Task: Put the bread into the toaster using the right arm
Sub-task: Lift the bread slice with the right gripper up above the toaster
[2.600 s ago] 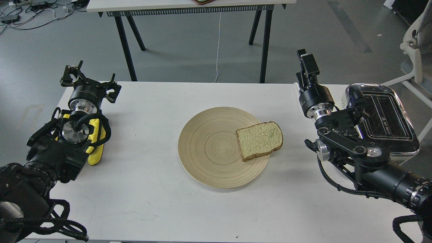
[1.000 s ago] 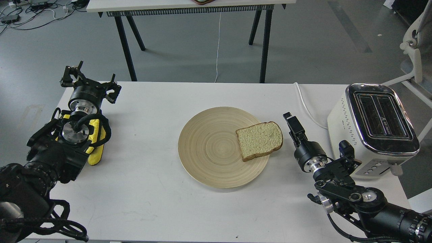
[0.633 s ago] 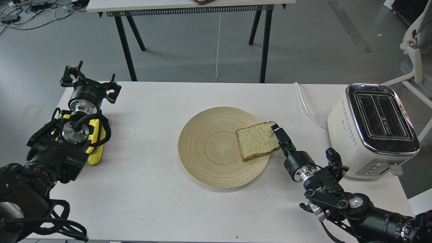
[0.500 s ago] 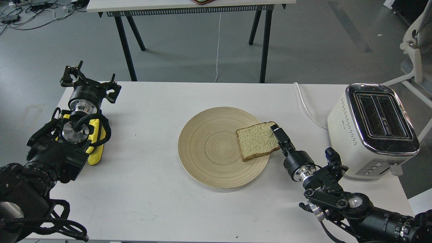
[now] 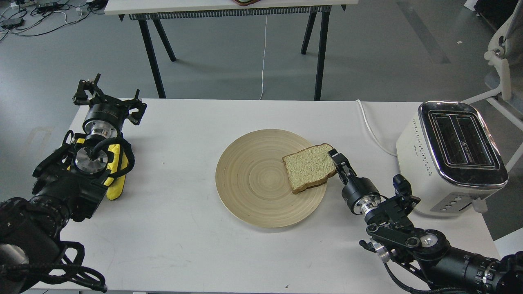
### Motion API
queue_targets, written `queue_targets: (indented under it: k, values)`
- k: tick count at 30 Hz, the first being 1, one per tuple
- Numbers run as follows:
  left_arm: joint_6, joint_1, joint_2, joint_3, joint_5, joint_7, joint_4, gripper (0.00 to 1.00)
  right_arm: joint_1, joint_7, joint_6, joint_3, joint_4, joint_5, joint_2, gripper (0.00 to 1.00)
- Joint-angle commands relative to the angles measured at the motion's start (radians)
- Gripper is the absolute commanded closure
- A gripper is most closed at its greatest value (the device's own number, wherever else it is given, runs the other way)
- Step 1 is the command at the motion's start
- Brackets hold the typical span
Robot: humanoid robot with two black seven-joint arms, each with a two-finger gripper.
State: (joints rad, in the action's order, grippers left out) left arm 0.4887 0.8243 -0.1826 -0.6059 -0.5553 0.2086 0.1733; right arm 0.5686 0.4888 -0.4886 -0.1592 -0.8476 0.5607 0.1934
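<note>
The bread [image 5: 308, 167] lies on the right side of a round wooden plate [image 5: 253, 179], its right edge raised a little off the plate. My right gripper [image 5: 335, 160] reaches in from the lower right and is shut on that right edge. The cream-white toaster [image 5: 412, 163] with its chrome top and two empty slots stands at the table's right end, behind the right arm. My left gripper [image 5: 108, 96] rests open and empty at the table's far left.
The toaster's white cord [image 5: 372, 126] runs over the table's back edge behind the right gripper. A yellow part [image 5: 116, 171] sits on the left arm. A second table [image 5: 220, 6] stands behind, and a white chair [image 5: 502, 61] at the far right.
My right arm came down from beside the toaster to the bread's right edge and closed on it. The bread has shifted slightly left and its right edge has lifted. The left arm has not moved.
</note>
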Motion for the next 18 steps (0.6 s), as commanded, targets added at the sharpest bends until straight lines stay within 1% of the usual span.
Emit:
queue_targets:
  k: [1,5,11,15,18]
  values:
    - [0.0,0.0,0.0,0.0,0.0,0.0,0.0,0.0,0.011,0.0,0.0,-0.011,-0.03,-0.002,0.001,0.98]
    - [0.0,0.001,0.0,0.0,0.0,0.0,0.0,0.0,0.019,0.0,0.0,-0.104,-0.123,-0.002,0.04,1.0]
    - [0.0,-0.001,0.0,0.0,0.0,0.0,0.0,0.0,0.066,0.0,0.0,-0.233,-0.286,-0.002,0.21,1.0]
    - [0.0,-0.001,0.0,0.0,0.0,0.0,0.0,0.0,0.077,0.0,0.0,-0.333,-0.393,-0.004,0.394,1.0]
    - [0.0,-0.001,0.0,0.0,0.0,0.0,0.0,0.0,0.076,0.0,0.0,-0.376,-0.462,-0.002,0.57,1.0]
